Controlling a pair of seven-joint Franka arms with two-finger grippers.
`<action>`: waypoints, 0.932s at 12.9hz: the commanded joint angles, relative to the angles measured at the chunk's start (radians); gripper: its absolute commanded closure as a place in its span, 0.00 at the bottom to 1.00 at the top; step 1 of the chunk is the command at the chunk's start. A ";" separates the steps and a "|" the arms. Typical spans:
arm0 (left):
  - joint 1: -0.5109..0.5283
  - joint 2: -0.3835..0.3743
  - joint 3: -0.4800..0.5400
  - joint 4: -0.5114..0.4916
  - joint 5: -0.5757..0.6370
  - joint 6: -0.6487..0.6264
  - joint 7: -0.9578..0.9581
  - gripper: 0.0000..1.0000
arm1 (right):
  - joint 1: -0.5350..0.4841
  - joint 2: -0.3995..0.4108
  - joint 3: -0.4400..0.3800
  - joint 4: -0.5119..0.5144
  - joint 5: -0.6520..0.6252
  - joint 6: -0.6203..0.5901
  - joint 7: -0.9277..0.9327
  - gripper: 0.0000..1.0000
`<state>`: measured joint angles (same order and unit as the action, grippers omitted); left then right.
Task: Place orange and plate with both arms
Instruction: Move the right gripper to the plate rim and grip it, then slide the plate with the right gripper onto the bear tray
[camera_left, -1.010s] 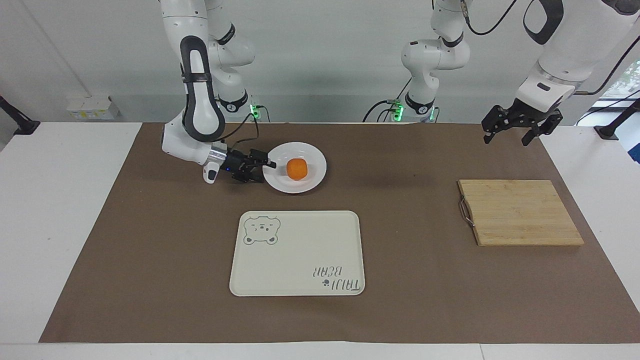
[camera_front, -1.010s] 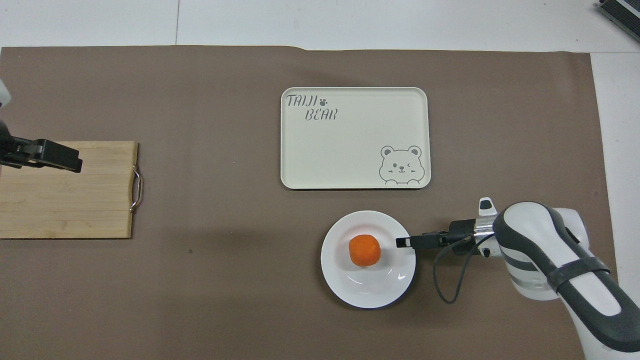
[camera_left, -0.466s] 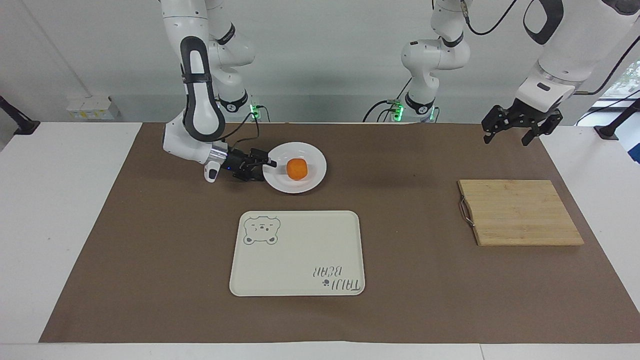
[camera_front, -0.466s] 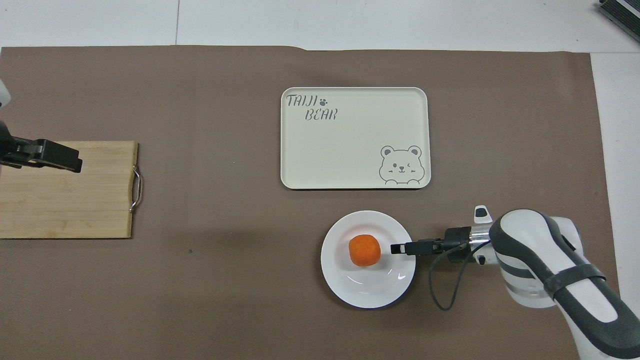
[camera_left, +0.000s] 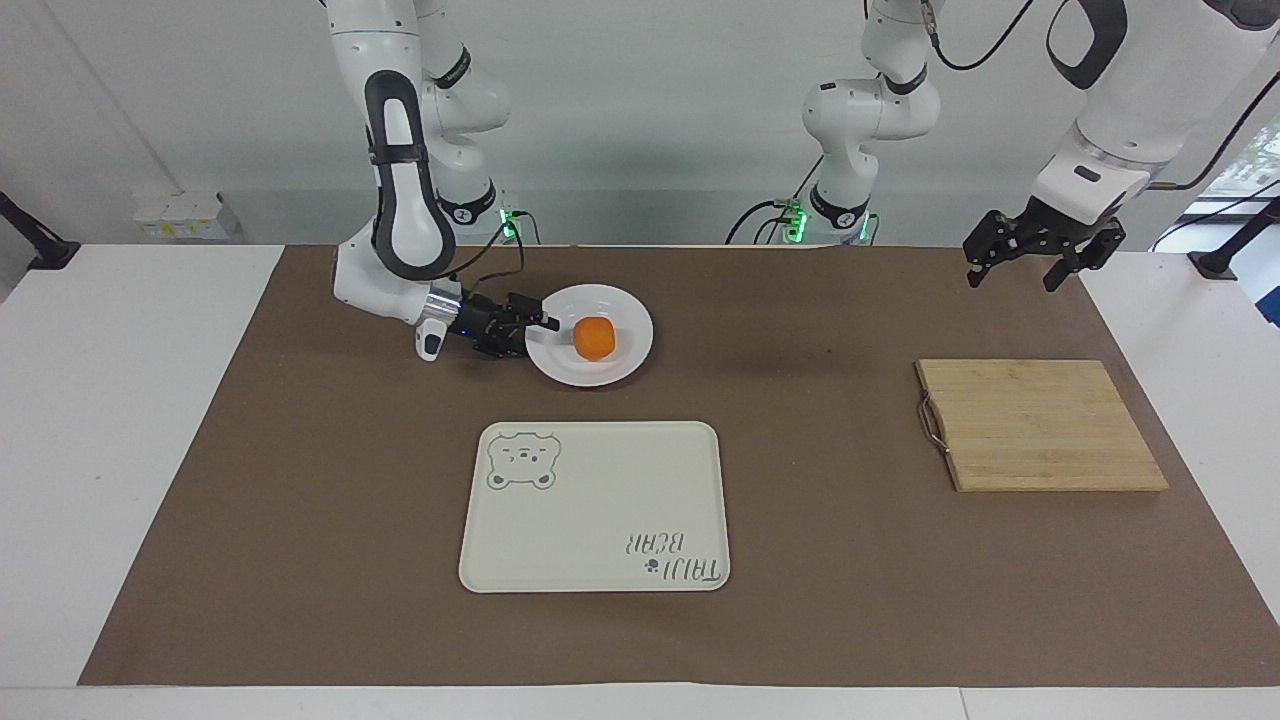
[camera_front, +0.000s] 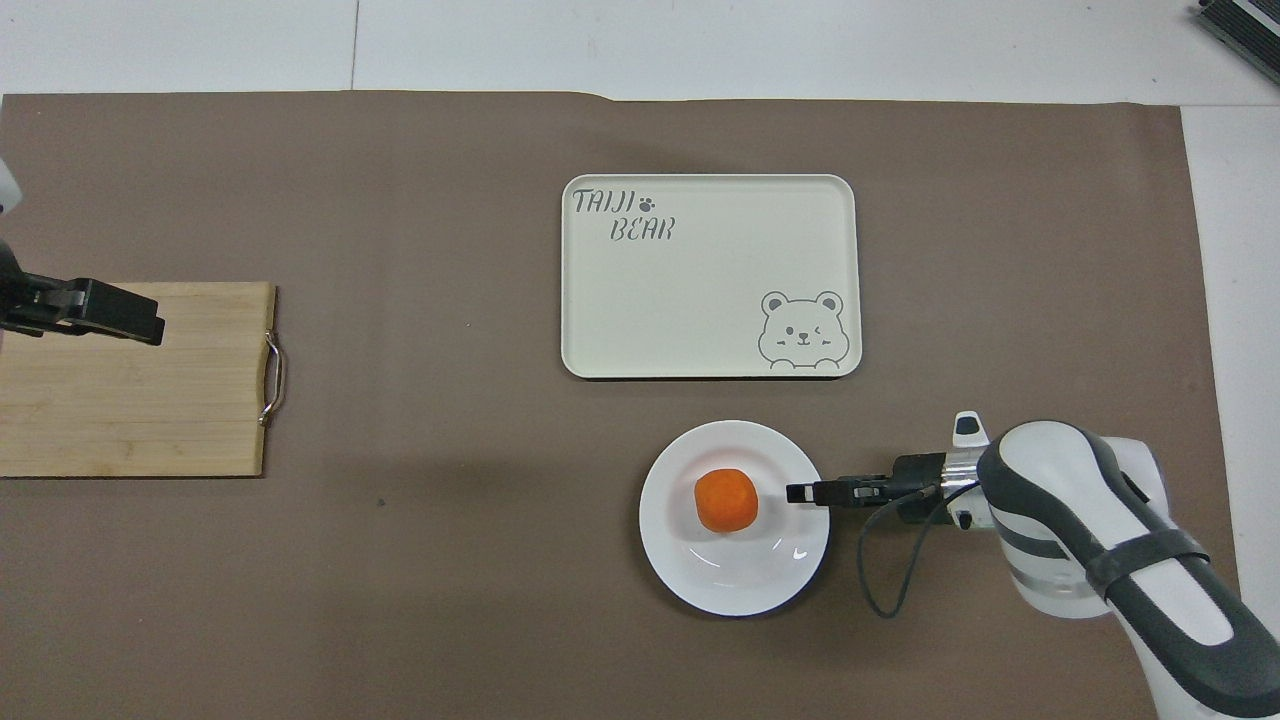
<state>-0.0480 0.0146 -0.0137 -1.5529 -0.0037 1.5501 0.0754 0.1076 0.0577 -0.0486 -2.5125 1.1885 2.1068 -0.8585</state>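
Facing view, upper centre:
plate (camera_left: 625, 365): carrying orange (camera_left: 594, 338).
right tool (camera_left: 535, 323): closing on plate rim.
left tool (camera_left: 1040, 257): upper right, fingers spread, waiting over table (camera_left: 820, 480).

Overhead view, lower centre:
plate (camera_front: 740, 575): below tray (camera_front: 700, 290).
orange (camera_front: 727, 500): in its sunken centre.
right tool (camera_front: 805, 492): at rim.

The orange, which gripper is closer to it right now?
Right. The right gripper is at the plate's rim beside the orange; the left gripper waits above the table near the cutting board.
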 joint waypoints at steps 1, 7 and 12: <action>0.008 -0.012 -0.005 -0.013 0.017 -0.005 0.009 0.00 | 0.004 -0.026 0.003 -0.023 0.033 0.022 -0.013 0.83; 0.007 -0.012 -0.005 -0.013 0.017 -0.005 0.010 0.00 | 0.001 -0.021 0.003 -0.022 0.033 0.029 -0.032 1.00; 0.007 -0.012 -0.005 -0.013 0.017 -0.005 0.010 0.00 | 0.001 -0.004 0.004 0.021 0.201 0.016 -0.171 1.00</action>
<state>-0.0479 0.0146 -0.0137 -1.5529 -0.0036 1.5501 0.0754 0.1106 0.0500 -0.0484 -2.5108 1.3251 2.1330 -0.9962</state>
